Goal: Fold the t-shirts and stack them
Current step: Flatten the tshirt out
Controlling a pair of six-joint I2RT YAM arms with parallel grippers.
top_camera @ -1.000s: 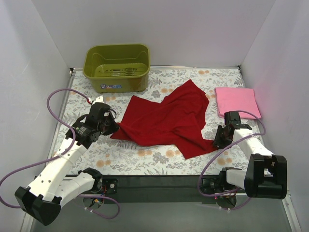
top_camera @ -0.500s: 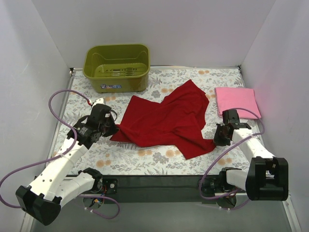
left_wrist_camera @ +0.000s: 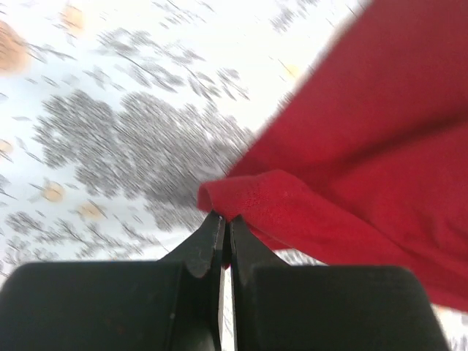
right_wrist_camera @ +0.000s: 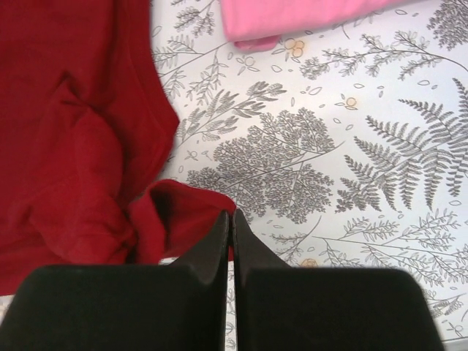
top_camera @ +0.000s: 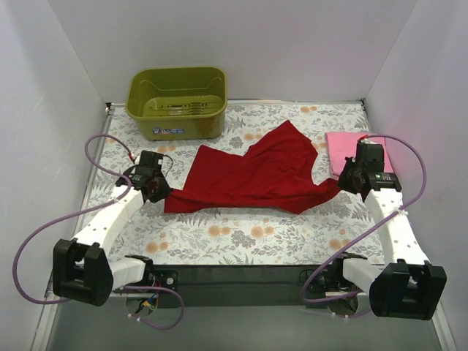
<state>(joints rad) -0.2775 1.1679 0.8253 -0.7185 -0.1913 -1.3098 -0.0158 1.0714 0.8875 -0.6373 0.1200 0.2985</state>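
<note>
The deep red t-shirt (top_camera: 252, 179) is stretched across the middle of the patterned table. My left gripper (top_camera: 162, 196) is shut on its left corner; the pinched cloth (left_wrist_camera: 252, 201) shows at my fingertips in the left wrist view. My right gripper (top_camera: 339, 183) is shut on its right corner, where a fold of red cloth (right_wrist_camera: 179, 219) sits between the tips. The light pink t-shirt (top_camera: 351, 150) lies folded at the back right, partly under my right arm, and shows in the right wrist view (right_wrist_camera: 292, 14).
An olive-green plastic tub (top_camera: 178, 102) stands at the back left. White walls close in the left, right and back sides. Purple cables loop beside both arms. A dark strip runs along the near table edge (top_camera: 234, 281).
The right gripper has moved outward and toward the back with the red t-shirt's corner, pulling its front edge straight and taut. The right arm now reaches over the pink t-shirt.
</note>
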